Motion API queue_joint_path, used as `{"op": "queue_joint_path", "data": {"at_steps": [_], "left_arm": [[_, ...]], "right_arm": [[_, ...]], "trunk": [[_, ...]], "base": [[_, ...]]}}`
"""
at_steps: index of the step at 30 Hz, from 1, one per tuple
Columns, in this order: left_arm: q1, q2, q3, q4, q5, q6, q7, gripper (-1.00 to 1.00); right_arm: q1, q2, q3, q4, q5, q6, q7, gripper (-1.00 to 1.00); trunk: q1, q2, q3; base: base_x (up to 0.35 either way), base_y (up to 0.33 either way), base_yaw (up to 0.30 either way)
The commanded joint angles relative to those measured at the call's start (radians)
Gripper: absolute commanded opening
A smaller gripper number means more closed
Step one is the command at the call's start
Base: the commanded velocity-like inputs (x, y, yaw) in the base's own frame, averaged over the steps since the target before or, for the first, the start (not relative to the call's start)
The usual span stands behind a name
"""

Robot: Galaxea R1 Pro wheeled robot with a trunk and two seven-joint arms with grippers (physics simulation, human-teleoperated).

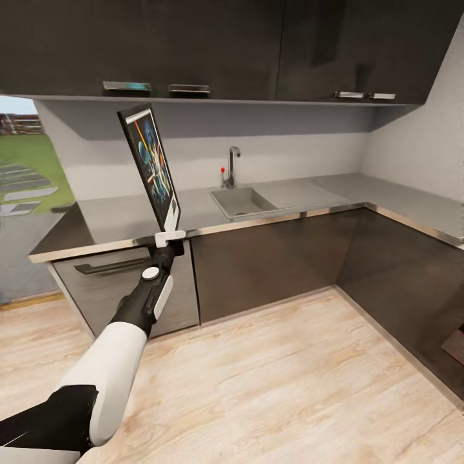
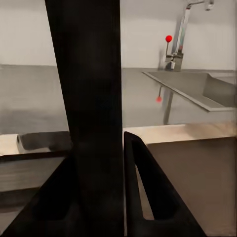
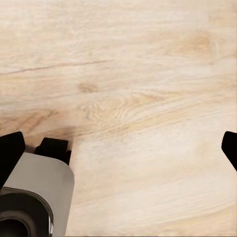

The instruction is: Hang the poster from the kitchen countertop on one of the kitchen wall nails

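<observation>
The poster (image 1: 153,166) stands upright in the air, tilted a little away from the sink (image 1: 242,202), with its lower edge clamped in the left tool (image 1: 170,238) just in front of the worktop (image 1: 122,216) edge. Its printed face, colourful figures on a dark ground inside a white border, turns toward the sink side. In the left wrist view the poster (image 2: 91,98) appears as a dark upright slab pinched between the tool's fingers (image 2: 148,192), with the worktop (image 2: 34,98), the sink (image 2: 197,89) and its tap (image 2: 180,37) with a red-knobbed lever behind. The left arm (image 1: 119,351) reaches up from the wooden floor (image 1: 270,380) side toward the dark cabinets (image 1: 270,258). Dark wall cupboards (image 1: 193,45) hang above the sink. The right tool (image 3: 118,145) points at the plank floor (image 3: 138,74), its fingertips (image 3: 11,148) spread wide apart and holding nothing.
</observation>
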Motion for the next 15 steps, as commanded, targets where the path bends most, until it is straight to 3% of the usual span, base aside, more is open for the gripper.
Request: {"op": "queue_joint_path", "data": {"at_steps": [1, 8, 10, 12, 15], "left_arm": [[-0.001, -0.001, 0.003, 0.001, -0.010, -0.003, 0.002, -1.00], [-0.002, -0.009, -0.003, -0.005, 0.004, -0.003, -0.009, -1.00], [-0.001, -0.022, -0.006, -0.008, 0.008, -0.003, -0.037, -1.00], [-0.001, -0.040, -0.009, -0.010, 0.010, -0.003, -0.105, -1.00], [-0.001, -0.045, -0.013, -0.012, 0.014, -0.003, -0.184, -1.00]], "right_arm": [[0.000, 0.000, 0.000, 0.001, 0.008, -0.002, -0.001, 1.00], [0.000, 0.000, 0.000, 0.001, 0.008, -0.002, -0.001, 1.00], [0.000, 0.000, 0.000, 0.001, 0.008, -0.002, -0.001, 1.00], [0.000, 0.000, 0.000, 0.001, 0.008, -0.002, -0.001, 1.00], [0.000, 0.000, 0.000, 0.000, 0.008, -0.002, -0.001, 1.00]], "trunk": [[-0.001, -0.001, -0.001], [-0.001, -0.001, -0.001], [-0.001, -0.001, -0.001], [-0.001, -0.001, -0.001], [-0.001, -0.001, -0.001]], "base": [[-0.338, 0.000, 0.000], [-0.269, 0.000, 0.000], [-0.064, 0.000, 0.000], [-0.030, 0.000, 0.000], [-0.013, 0.000, 0.000]]}}
